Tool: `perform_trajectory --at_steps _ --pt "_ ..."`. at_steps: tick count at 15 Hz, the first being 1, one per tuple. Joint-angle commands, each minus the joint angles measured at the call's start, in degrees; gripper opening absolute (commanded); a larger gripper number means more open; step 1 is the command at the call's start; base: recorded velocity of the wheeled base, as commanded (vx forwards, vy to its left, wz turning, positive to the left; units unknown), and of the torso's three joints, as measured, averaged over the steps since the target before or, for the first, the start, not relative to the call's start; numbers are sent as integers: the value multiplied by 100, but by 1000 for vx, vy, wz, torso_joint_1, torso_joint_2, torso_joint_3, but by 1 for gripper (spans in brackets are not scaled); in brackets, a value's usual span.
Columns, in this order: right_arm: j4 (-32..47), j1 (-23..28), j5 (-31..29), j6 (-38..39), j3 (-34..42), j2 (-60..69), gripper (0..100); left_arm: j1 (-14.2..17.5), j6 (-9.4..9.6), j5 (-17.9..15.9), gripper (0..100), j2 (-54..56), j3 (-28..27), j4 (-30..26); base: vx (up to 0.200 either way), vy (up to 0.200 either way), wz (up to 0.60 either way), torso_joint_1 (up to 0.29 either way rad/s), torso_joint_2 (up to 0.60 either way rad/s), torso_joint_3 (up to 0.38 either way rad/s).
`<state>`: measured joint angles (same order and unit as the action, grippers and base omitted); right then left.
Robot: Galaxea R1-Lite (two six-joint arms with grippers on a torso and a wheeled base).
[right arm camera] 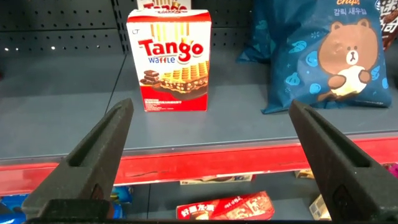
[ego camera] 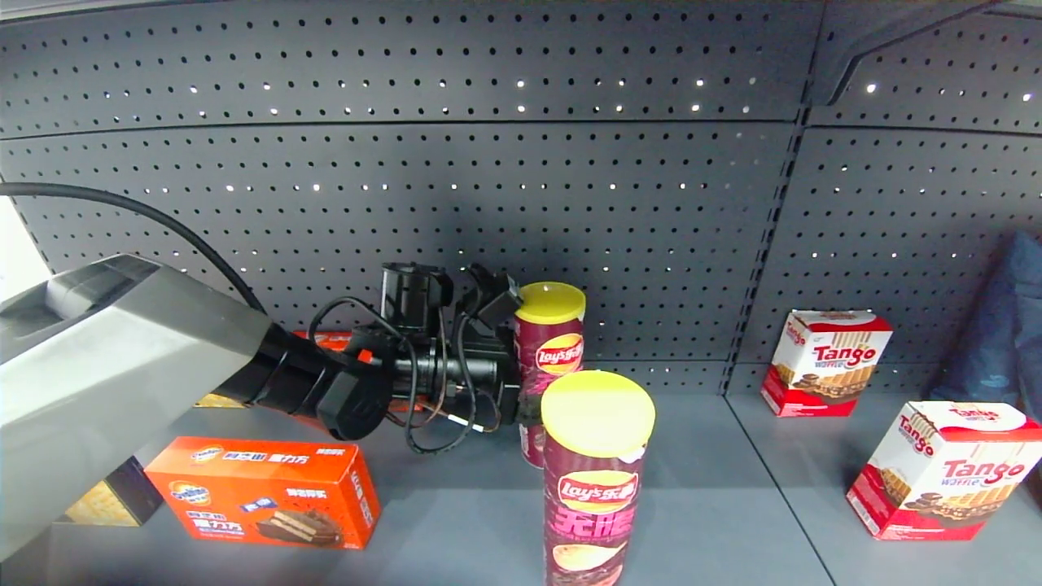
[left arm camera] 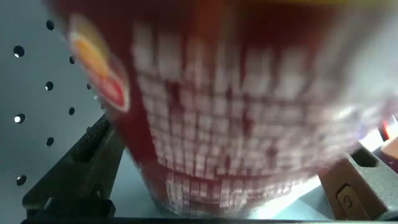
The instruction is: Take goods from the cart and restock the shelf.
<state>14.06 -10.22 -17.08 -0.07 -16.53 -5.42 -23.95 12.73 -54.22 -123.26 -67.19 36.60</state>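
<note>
On the shelf [ego camera: 716,505], against its perforated back panel [ego camera: 488,163], I see the rear chips can [ego camera: 552,342] standing upright with its yellow lid on top. My left gripper [ego camera: 521,399] comes in from the left side and sits at the lower half of that can. In the left wrist view the can fills the space between the two fingers [left arm camera: 87,162], one on each side, but the gripper is still open and not closed onto it. The can's base is at or just above the shelf board; I cannot tell which.

A front chips can [ego camera: 597,472], of the same kind, stands upright nearer to me and slightly right of the rear one, close to it but apart. An orange cake box [ego camera: 260,492] lies flat near the shelf's front on the left, below the arm. A yellowish box [ego camera: 110,500] shows partly under the arm's housing at the left edge.

Past the divider on the right stand two wafer boxes, the rear wafer box [ego camera: 826,362] near the back panel and the front wafer box [ego camera: 944,472] nearer the front edge, well apart from the cans. A blue snack bag [ego camera: 1005,325] leans at the far right.

My right gripper [right arm camera: 210,109] is spread wide with nothing in it, out in front of the shelf's red front edge [right arm camera: 205,158], facing one of the wafer boxes and the blue bag beside it.
</note>
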Motion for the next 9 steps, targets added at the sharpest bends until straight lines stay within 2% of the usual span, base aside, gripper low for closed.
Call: perform_trajectory --at_steps 1,7,9 --pt "1 2 3 -1 -17 -11 100 93 2 0 100 285 242 23 0 0 0 0 0 0" --pt "1 2 3 -1 1 -11 100 374 2 8 100 698 550 23 0 0 0 0 0 0" --pt "1 2 -6 -10 1 -11 100 567 11 17 100 1093 840 14 0 0 0 0 0 0"
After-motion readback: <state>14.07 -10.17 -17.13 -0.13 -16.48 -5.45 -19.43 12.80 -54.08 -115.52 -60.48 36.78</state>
